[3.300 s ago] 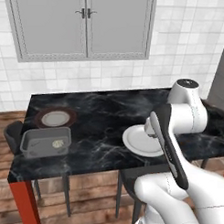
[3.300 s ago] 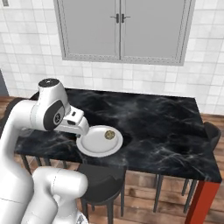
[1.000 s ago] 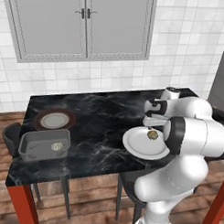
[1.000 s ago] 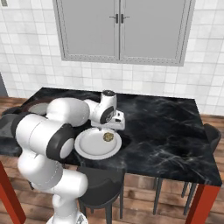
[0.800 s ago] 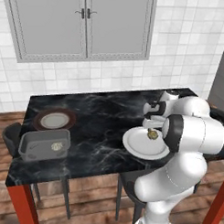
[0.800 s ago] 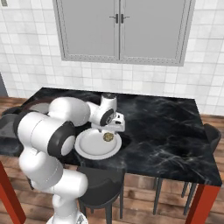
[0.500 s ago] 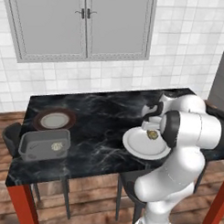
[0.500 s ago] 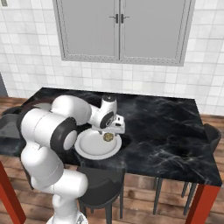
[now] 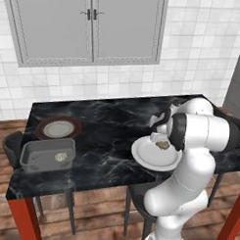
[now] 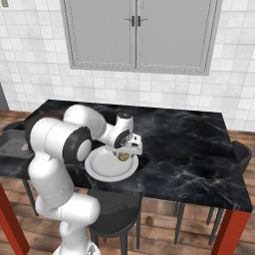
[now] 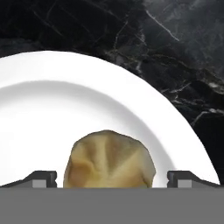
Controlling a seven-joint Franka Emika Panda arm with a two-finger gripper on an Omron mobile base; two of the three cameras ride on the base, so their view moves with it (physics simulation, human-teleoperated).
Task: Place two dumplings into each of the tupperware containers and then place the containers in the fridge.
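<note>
The gripper has dropped lower over the white plate since a second ago, its spread fingertips now flanking a dumpling, not gripping it. Another dumpling sits in the grey tupperware container. No legible writing.

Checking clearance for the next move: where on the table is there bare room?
Bare marble spans the middle, between the grey container and the white plate, and the whole stretch right of the plate. It is crowded at the plate, where the open fingers straddle a dumpling.
</note>
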